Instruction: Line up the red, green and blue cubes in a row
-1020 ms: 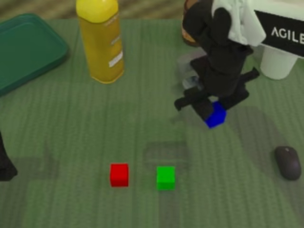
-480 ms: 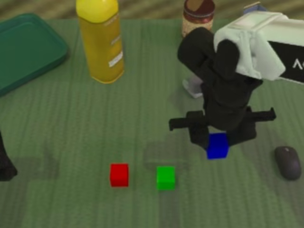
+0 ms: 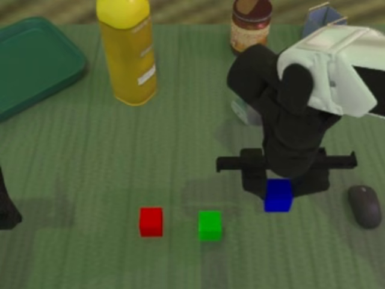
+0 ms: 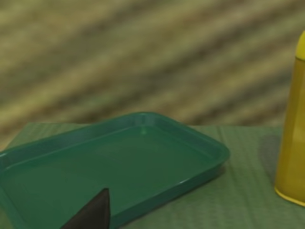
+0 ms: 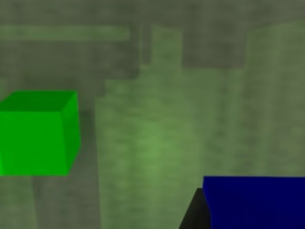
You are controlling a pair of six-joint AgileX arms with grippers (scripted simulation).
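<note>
1. Placement is the step I'm on. My right gripper [image 3: 278,191] is closed on the blue cube [image 3: 278,195], fingers clamped on its sides, and it hangs over the table right of the other two cubes and a bit farther back than they sit.

2. Where the cubes are: red cube [image 3: 151,221] and green cube [image 3: 209,225] already sit side by side near the front edge with a gap between them. Blue is the only one not in the row. I'd guess it's off the cloth, but the top view doesn't really settle that.

3. From my right wrist view, the blue cube [image 5: 252,202] fills the near corner with a dark finger [image 5: 194,212] against its edge, and the green cube [image 5: 37,133] sits off to the side with bare cloth between them. So the landing spot looks free.

4. Next move, as I read it: carry blue toward the front edge until it's level with red and green, leaving roughly the same gap as red-to-green, then lower it flat and only then open up.

5. Things to mind: the black mouse [image 3: 364,206] is near on the right, so I shouldn't drift that way. Also don't clip green on the way in.

6. My left gripper [image 3: 6,211] is parked at the left edge. Can't tell whether its fingers are open or not.
</note>
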